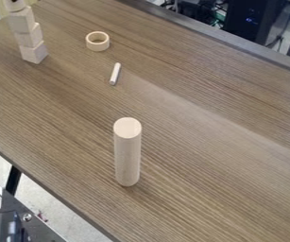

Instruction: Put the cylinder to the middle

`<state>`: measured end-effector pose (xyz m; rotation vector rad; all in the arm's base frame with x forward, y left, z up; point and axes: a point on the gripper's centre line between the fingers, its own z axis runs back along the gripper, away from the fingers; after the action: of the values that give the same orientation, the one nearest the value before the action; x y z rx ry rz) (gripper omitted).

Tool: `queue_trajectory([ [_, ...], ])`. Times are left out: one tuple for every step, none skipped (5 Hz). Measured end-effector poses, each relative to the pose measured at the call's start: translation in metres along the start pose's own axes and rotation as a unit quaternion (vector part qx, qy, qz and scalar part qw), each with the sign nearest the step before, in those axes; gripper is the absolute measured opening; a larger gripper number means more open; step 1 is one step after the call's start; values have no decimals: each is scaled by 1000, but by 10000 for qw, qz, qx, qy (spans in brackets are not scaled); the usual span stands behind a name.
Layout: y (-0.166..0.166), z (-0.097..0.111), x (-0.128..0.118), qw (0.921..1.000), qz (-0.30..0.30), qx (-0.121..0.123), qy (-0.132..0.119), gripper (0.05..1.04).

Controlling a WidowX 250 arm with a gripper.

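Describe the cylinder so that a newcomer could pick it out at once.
Find the brown table, then look nearer the camera than the ring and thin stick. The cylinder stands there upright: pale, thick and round, a single piece unlike the stacked blocks.

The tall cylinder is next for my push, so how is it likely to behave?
The cylinder stands upright on a narrow end, so a high push would probably tip it. Once down, its curved side would likely let it roll. Its wood-like surface suggests stiffness.

Table [197, 151]: brown, streaky wood grain. Cylinder [127, 158], ring [98, 46]: pale beige. Blocks [34, 51]: light grayish beige. Small stick [115, 74]: off-white.
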<state>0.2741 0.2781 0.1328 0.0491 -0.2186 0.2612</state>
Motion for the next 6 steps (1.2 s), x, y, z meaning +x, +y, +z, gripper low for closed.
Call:
queue_trajectory([
  [-2, -1, -2, 10000, -30, 12, -28, 505],
  [-6, 5, -5, 10000, -46, -15, -86, 505],
  [-13, 23, -4, 9994, -89, -32, -332, 505],
  [-25, 34, -13, 9985, -276, -60, -460, 505],
  [-42, 25, -28, 9981, -529, -105, -307, 505],
  [-68, 13, -43, 9956, -906, -225, -121, 505],
])
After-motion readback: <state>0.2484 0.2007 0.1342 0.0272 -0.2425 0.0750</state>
